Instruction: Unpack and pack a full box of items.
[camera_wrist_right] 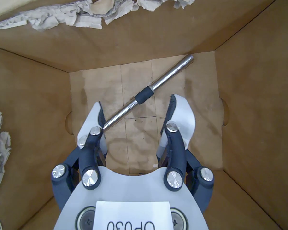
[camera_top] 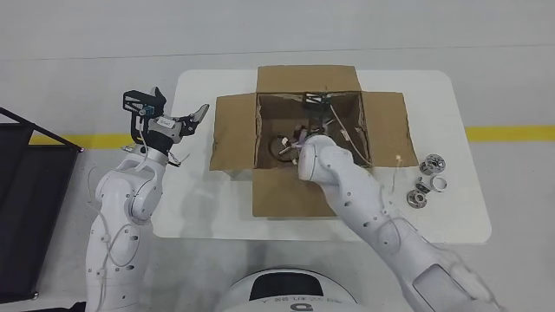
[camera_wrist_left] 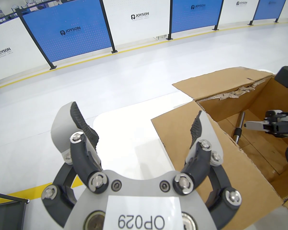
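An open cardboard box (camera_top: 234, 130) stands mid-table with its flaps spread. On its floor lies a shiny metal rod (camera_wrist_right: 167, 76) with a black band, and the same rod (camera_wrist_left: 238, 125) rests near the box wall in the left wrist view. My right gripper (camera_wrist_right: 136, 100) hangs open inside the box just above the rod, one finger close to the rod's near end, holding nothing. It appears as the right gripper (camera_top: 289, 145) from above. My left gripper (camera_wrist_left: 136, 108) is open and empty over the table beside the box's left flap, seen from above as the left gripper (camera_top: 186, 121).
Several small metal parts (camera_top: 429, 182) lie on the white table (camera_top: 199, 199) to the right of the box. Torn paper strips (camera_wrist_right: 98, 13) cling to the box's upper walls. A black rack (camera_top: 26, 199) stands off the table's left side.
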You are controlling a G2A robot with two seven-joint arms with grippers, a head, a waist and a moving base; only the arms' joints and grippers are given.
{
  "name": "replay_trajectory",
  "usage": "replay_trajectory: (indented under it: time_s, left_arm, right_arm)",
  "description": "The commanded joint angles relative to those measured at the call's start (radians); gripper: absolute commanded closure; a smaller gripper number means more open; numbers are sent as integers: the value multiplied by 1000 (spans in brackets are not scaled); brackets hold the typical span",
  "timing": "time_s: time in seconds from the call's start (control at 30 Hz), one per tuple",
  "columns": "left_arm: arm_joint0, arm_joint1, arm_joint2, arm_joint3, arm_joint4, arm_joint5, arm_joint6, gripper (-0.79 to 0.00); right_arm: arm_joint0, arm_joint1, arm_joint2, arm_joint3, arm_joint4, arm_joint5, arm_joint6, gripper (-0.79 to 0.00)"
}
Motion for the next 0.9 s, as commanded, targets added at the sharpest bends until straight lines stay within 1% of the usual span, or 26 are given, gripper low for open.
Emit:
replay_trajectory:
  time_s: [0.0, 0.07, 0.27, 0.63, 0.8, 0.83, 0.87]
  left_arm:
    - [0, 0, 0, 0, 0, 0, 0, -785]
    - [0, 0, 0, 0, 0, 0, 0, -785]
    - [0, 0, 0, 0, 0, 0, 0, -785]
    - [0, 0, 0, 0, 0, 0, 0, -785]
    - [0, 0, 0, 0, 0, 0, 0, -785]
    - [0, 0, 0, 0, 0, 0, 0, -785]
    - [0, 0, 0, 0, 0, 0, 0, -785]
  right_arm:
    - [23, -14, -16, 52, 12, 17, -22, -351]
    - [49, -28, -30, 104, 35, 27, -36, -342]
    - [122, -75, -82, 270, 68, 71, -68, -360]
    - [190, -131, -105, 438, 138, 54, -93, -345]
    - [217, -150, -98, 497, 172, 55, -91, -299]
    - [222, -153, -94, 509, 175, 60, -96, -265]
    - [225, -156, -93, 520, 175, 65, -99, -249]
